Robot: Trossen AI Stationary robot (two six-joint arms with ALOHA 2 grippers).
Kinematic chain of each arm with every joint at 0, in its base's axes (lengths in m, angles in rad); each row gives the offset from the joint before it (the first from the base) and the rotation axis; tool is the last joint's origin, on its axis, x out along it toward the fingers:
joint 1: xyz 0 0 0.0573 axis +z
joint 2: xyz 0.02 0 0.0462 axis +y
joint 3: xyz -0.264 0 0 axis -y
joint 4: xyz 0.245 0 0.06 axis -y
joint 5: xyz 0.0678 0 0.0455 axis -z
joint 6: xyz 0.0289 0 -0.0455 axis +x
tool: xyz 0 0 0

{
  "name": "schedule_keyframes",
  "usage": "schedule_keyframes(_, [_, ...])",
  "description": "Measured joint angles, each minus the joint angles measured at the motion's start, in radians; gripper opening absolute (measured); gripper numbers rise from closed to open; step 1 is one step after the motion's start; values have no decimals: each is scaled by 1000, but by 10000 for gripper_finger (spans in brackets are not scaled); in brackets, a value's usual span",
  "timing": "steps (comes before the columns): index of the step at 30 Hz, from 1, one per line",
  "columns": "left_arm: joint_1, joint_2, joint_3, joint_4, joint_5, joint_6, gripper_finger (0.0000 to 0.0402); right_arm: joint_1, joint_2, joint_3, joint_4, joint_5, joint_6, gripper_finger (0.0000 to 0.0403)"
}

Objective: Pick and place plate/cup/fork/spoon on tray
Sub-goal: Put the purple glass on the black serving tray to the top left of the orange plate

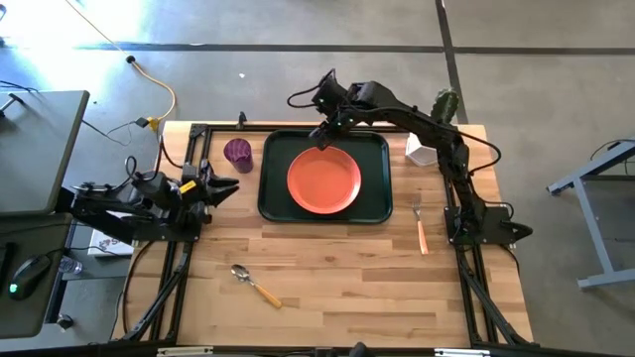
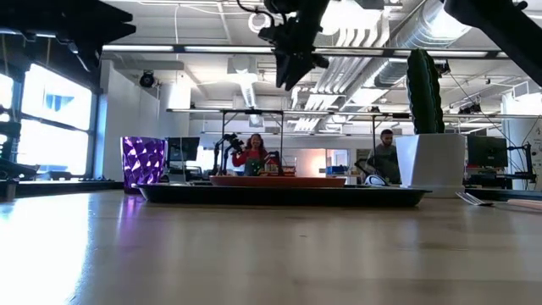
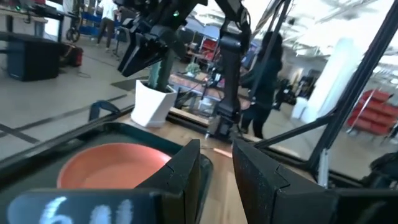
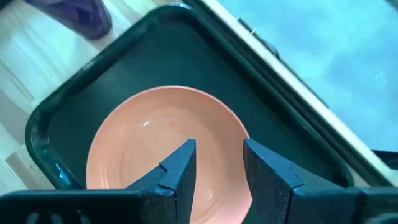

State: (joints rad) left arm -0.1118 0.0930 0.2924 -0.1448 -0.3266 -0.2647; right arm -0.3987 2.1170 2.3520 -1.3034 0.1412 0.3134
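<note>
The orange-red plate (image 1: 323,179) lies flat in the dark green tray (image 1: 372,198) at the table's middle far side. The purple cup (image 1: 238,153) stands on the table just left of the tray. The fork (image 1: 420,223) lies on the table right of the tray. The spoon (image 1: 253,283) lies near the front edge. My right gripper (image 1: 325,137) hangs open and empty above the plate's far rim; the right wrist view shows it (image 4: 219,158) over the plate (image 4: 155,137). My left gripper (image 1: 226,185) is open and empty at the table's left edge, left of the tray.
A white pot with a green cactus (image 1: 425,147) stands at the tray's far right corner. Bare wood lies between the tray and the front edge. Black frame rails run along the table's left and right sides. People show in the room beyond the table in the low view.
</note>
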Motion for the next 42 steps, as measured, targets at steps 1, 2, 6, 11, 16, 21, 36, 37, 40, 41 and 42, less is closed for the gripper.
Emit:
schedule_keyframes(1, [0, 16, 17, -9, -2, 14, 85, 4, -1, 6, 3, 10, 0, 124])
schedule_keyframes(2, [0, 33, 33, -20, -5, 28, 85, 9, -7, 3, 12, 17, 0, 124])
schedule_keyframes(6, [0, 116, 93, -37, -27, 77, 85, 16, -28, -9, -3, 13, 31, 124])
schedule_keyframes(11, [1, 238, 154, -79, -82, 130, 85, 33, -30, -10, -34, 9, 77, 124])
schedule_keyframes(16, [24, 339, 199, -119, -105, 146, 85, 63, -30, -10, -33, 10, 114, 124])
schedule_keyframes(21, [94, 416, 254, -184, -101, 168, 85, 103, -30, -10, -34, 19, 152, 124])
schedule_keyframes(36, [388, 593, 465, -527, 4, 313, 85, 171, -36, -10, -40, 158, 222, 124])
schedule_keyframes(37, [406, 603, 471, -527, 5, 320, 85, 171, -36, -10, -40, 159, 222, 124])
schedule_keyframes(40, [462, 629, 490, -535, 6, 326, 85, 166, -36, -10, -40, 158, 221, 124])
schedule_keyframes(41, [480, 639, 496, -540, 15, 333, 85, 164, -36, -10, -40, 158, 215, 124])
schedule_keyframes(42, [499, 647, 501, -547, 31, 337, 85, 163, -36, -10, -40, 157, 209, 124])
